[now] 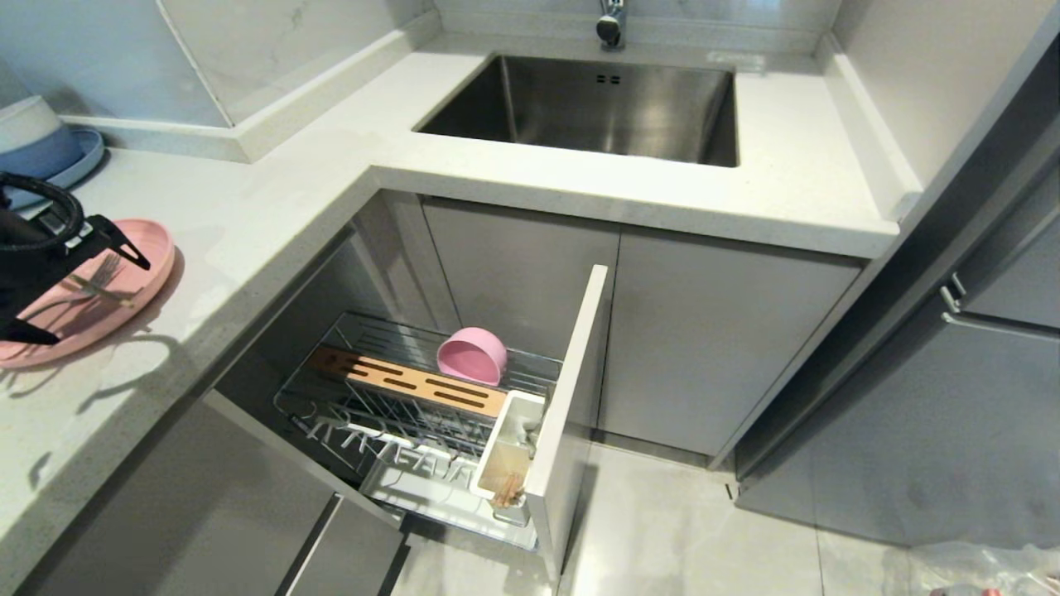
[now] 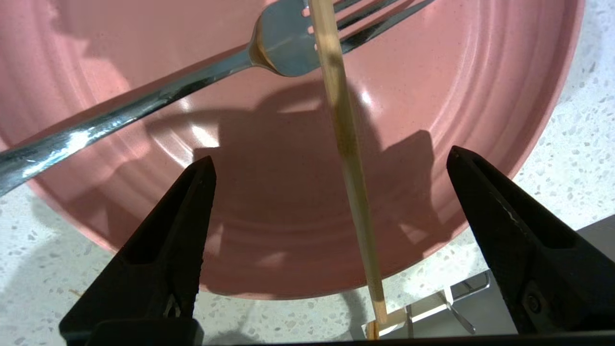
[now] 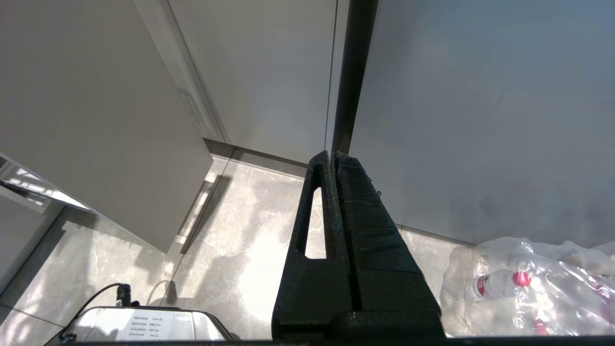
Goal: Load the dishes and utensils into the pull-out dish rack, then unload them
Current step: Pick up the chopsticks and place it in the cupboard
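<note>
Left wrist view: left gripper (image 2: 331, 187) spread wide, holding nothing, above pink plate (image 2: 144, 57) on countertop (image 2: 576, 158); chopstick (image 2: 348, 144) running lengthwise between fingers, overhanging plate rim; fork (image 2: 144, 108) lying crosswise, tines beneath chopstick; right gripper (image 3: 334, 161) closed.

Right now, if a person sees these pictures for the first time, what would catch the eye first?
Probably the pink plate on the white countertop at the left, with a fork and one chopstick lying across it and the open left gripper just above. Next, the pull-out dish rack drawn out below the counter, with a pink bowl in it and another chopstick in its white utensil cup.
</note>
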Robot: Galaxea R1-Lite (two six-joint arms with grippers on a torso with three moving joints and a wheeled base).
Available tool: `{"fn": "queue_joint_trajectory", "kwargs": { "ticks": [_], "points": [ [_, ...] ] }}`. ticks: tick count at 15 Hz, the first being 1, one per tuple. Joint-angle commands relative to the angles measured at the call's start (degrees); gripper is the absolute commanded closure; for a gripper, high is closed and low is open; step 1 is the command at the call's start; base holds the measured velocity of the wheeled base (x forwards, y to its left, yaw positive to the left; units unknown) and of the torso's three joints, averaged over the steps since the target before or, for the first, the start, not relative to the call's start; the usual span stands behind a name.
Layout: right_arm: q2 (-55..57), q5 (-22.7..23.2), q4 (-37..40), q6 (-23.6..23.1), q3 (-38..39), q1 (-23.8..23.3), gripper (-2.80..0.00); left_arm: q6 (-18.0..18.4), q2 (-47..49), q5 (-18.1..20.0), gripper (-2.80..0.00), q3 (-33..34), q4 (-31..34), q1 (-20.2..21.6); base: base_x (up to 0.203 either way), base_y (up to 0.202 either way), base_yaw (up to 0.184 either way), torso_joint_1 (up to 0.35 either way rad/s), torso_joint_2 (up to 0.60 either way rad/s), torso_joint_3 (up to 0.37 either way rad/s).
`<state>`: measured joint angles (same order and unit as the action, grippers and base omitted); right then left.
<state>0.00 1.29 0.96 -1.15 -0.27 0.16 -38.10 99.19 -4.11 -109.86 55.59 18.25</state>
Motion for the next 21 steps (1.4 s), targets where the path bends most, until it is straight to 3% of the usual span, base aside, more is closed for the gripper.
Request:
{"fn": "queue_joint_trajectory", "kwargs": {
  "ticks": [1,13,14,21],
  "points": [
    [0.00,0.03,0.00,-0.05,0.00,0.02,0.00,-0.22,0.30,-0.10,-2.80,-0.08,0.23,0.03,0.000,0.000,0.000,0.000,0.00,0.000],
    [0.00,0.03,0.00,0.00,0.00,0.02,0.00,0.21,2.23,-0.90,-2.80,-0.88,-0.57,0.03,0.000,0.000,0.000,0.000,0.00,0.000],
    [0.00,0.03,0.00,-0.08,0.00,0.02,0.00,0.30,2.32,-0.90,0.00,-0.88,-0.57,-0.22,0.000,0.000,0.000,0.000,0.00,0.000],
    [0.00,0.03,0.00,-0.08,0.00,0.02,0.00,0.21,1.97,-1.96,0.00,-0.88,-0.93,-0.50,0.000,0.000,0.000,0.000,0.00,0.000]
  ]
}}
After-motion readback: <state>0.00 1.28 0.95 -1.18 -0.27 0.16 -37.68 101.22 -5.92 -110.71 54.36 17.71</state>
